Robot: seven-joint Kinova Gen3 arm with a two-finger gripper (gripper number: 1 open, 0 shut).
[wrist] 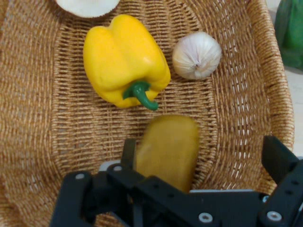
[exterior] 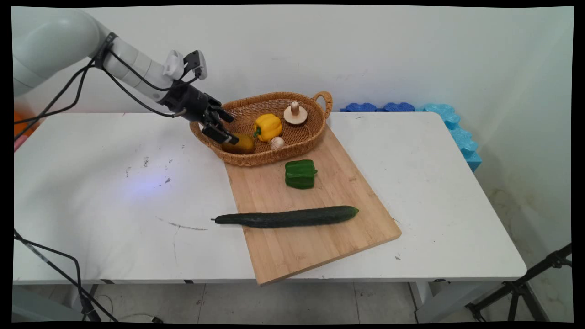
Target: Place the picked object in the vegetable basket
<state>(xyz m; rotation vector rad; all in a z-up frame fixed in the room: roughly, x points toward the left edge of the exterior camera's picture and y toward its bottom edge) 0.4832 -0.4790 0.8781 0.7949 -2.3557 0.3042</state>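
My gripper [exterior: 227, 136] reaches into the left end of a wicker basket [exterior: 256, 161]. It is open: in the hand view the gripper [wrist: 203, 153] has its fingers wide apart. A brownish-yellow oblong vegetable, perhaps a potato [exterior: 240, 145], lies on the basket floor. In the hand view the potato [wrist: 168, 149] sits close against the left finger [wrist: 128, 152] and far from the right one. Just beyond it lie a yellow bell pepper [exterior: 268, 126] [wrist: 123, 61], a garlic bulb [exterior: 277, 142] [wrist: 196, 54] and a pale mushroom [exterior: 295, 114] [wrist: 87, 5].
The basket stands on the far end of a wooden cutting board [exterior: 320, 237]. A green bell pepper [exterior: 300, 174] and a long cucumber [exterior: 288, 217] lie on the board. Blue foam pieces [exterior: 452, 123] line the table's far right edge.
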